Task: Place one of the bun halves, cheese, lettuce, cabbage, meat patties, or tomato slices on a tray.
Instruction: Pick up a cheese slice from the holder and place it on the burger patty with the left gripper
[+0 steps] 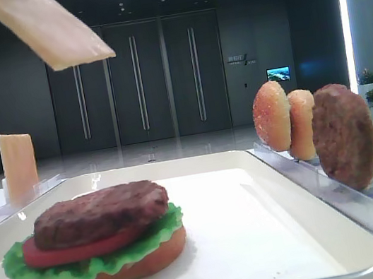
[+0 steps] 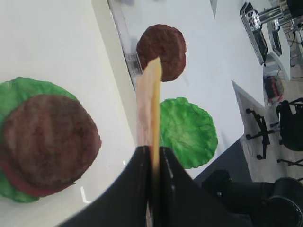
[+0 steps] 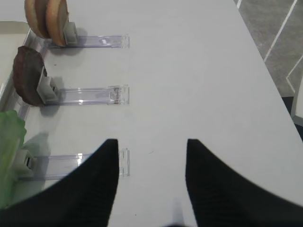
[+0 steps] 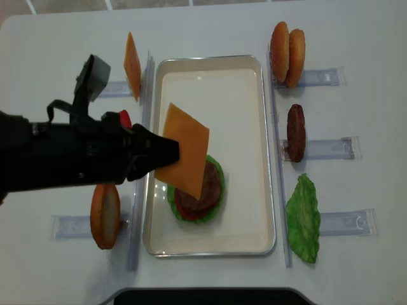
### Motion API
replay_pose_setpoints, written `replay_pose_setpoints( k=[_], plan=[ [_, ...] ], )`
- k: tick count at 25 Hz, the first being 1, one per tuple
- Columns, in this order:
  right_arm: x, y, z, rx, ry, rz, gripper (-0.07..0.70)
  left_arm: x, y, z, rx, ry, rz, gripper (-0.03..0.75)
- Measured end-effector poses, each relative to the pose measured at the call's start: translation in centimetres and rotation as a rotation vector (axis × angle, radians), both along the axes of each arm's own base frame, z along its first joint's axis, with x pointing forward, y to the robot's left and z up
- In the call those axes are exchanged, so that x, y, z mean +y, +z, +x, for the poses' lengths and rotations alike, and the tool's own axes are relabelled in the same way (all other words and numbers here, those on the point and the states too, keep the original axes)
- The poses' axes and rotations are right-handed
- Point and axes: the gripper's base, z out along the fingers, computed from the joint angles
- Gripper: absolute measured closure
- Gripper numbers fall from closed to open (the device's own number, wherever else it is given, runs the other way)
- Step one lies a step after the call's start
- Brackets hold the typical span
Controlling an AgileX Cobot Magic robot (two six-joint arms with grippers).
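Overhead view of the worktop (image 4: 210, 32), with low front and wrist views. The left tool (image 4: 166, 150) is clamped on one edge of a cheese slice (image 4: 184, 151), its two fingers (image 2: 135, 182) pressed flat against the faces. Holding the slice by an edge leaves most of the sheet free and tilted, so it can be laid flat on release. The slice hangs in the air above the tray (image 4: 245, 70), overlapping the stack's 11 o'clock side from above; in the front view it is clearly well apart from the stack below.

The stack (image 1: 95, 237) lies toward 6 o'clock on the tray: a bun half (image 1: 159, 255) at the bottom, then lettuce (image 1: 22, 271), a tomato slice (image 1: 55, 253) and a meat patty (image 1: 98, 211) on top. The patty's upper face is bare, which judged from the task makes it the likely seat for the cheese.

Spare ingredients stand on edge in clear racks (image 4: 331, 149) beside the tray's long sides, presumably so a tool can pinch each from above: a second cheese slice (image 4: 131, 65) at 10 o'clock, bun halves (image 4: 287, 53) at 1 o'clock, a patty (image 4: 296, 132) at 3 o'clock, lettuce (image 4: 304, 219) at 4 o'clock, another bun (image 4: 105, 216) at 8 o'clock.

The right tool (image 3: 151, 161) is apart and idle over bare worktop, clear of the tray.
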Motion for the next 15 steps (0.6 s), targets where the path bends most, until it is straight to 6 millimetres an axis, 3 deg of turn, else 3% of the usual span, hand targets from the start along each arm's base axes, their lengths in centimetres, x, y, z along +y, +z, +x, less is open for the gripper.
replay_pose_setpoints(
  k=[9,15],
  plan=[
    [0.0,0.0,0.0,0.0,0.0,0.0,0.313,0.6,-2.2,-0.9,0.016,-0.014,-0.033,0.692],
    [0.0,0.0,0.0,0.001,0.0,0.0,0.313,-0.1,-4.0,0.5,0.056,-0.023,-0.063,0.692]
  ],
)
